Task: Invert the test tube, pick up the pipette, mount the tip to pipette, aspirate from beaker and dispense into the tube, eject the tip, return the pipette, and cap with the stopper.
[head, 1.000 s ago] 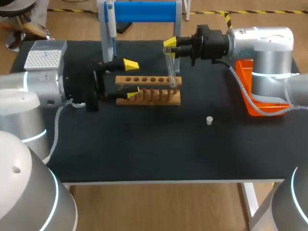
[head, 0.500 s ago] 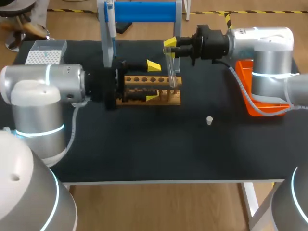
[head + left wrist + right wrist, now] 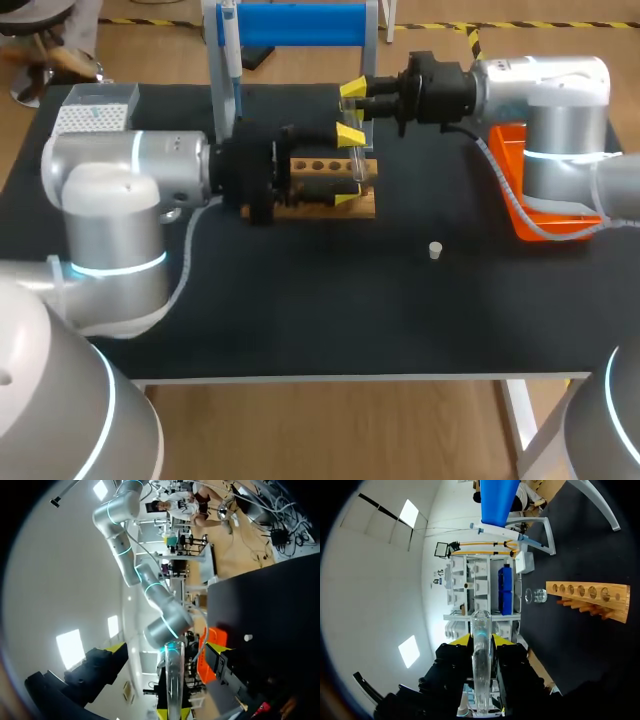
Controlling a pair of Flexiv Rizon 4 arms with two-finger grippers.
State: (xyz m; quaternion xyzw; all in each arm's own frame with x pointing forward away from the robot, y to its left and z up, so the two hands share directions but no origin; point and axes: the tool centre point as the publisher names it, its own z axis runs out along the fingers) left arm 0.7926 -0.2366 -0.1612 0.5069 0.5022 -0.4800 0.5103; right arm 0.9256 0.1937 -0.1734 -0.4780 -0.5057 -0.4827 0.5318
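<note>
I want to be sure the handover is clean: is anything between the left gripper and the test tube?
Nothing visible does. The test tube, held by the right gripper, stands free between the open fingers of the left gripper, which do not touch it. The wooden rack is close by, but not between them.

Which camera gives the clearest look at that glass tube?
The right wrist view: the tube stands large and central, clamped between the jaws. The left wrist view sets the tube against room clutter; the head view shows it small, at the wooden rack.
</note>
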